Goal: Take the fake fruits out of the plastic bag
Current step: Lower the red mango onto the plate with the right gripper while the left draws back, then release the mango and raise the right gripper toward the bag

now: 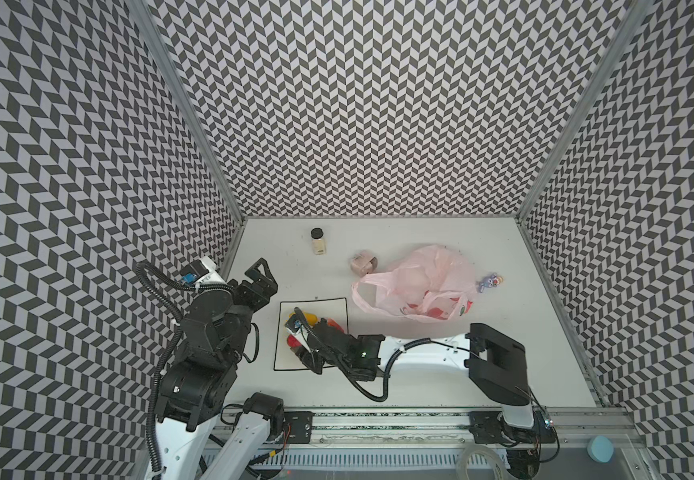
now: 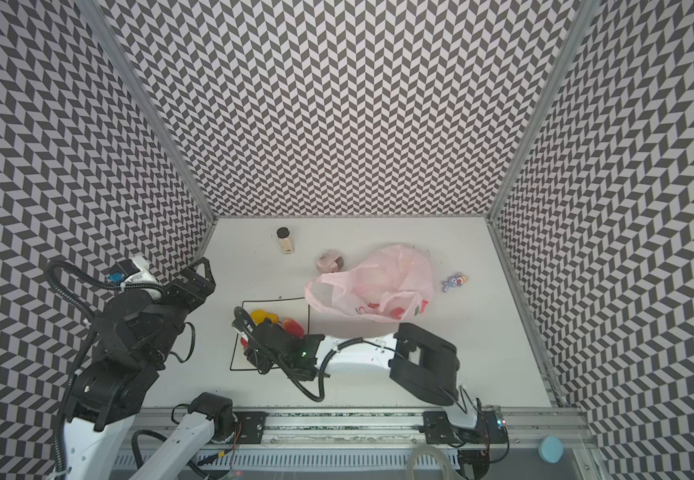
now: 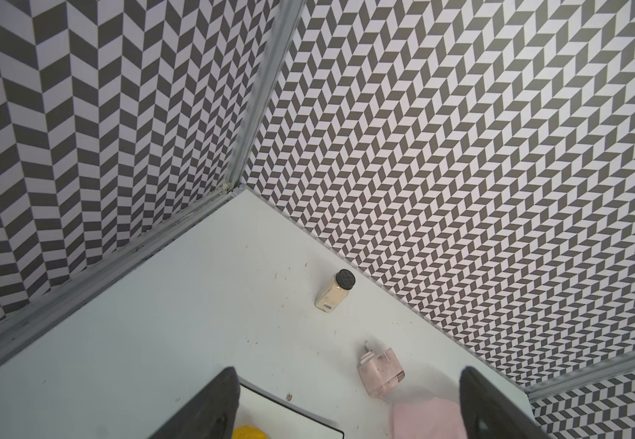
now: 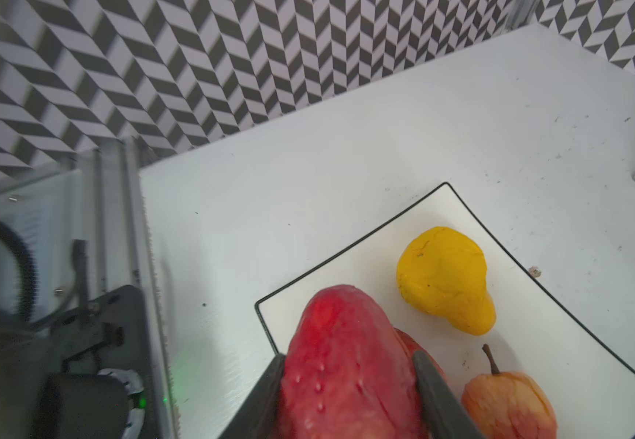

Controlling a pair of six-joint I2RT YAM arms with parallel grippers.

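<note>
- right gripper (image 4: 348,363): dark fingers pinch a red strawberry (image 4: 342,327) from both sides. The fingers and the fruit's lower end are cut off by the wrist view's edge. Skin is glossy and dimpled with pale seed marks. Can't tell if it touches the plate.
- plate (image 1: 330,305): square, white, flat, with a thin black rim. In both top views the right arm hides most of it.
- an edge of a second red fruit (image 4: 409,340) peeks out just behind the strawberry, mostly hidden.
- yellow pear (image 4: 443,279): lies on the plate, lumpy and dented, matte-looking plastic.
- peach-coloured fruit (image 4: 509,406): on the plate beside the pear, wrinkled skin, thin brown stem, lower part cut off.
- left gripper (image 3: 348,372): fingers spread wide with nothing between them, raised at the table's left edge. Only the fingertips show in the wrist view.
- bag (image 1: 420,282): right of the plate, apart from it. Thin pale pink film, crinkled, with a loop handle toward the plate. Red patches show through; prints or fruits, can't tell.
- purple toy (image 1: 489,282): just right of the bag, too small to make out.
- pink bottle (image 1: 363,262): touches the bag's far-left edge, rounded corners.
- jar (image 1: 317,243): black cap, cream contents, near the back wall.
- table (image 1: 420,374): white, smooth, with dark specks.
</note>
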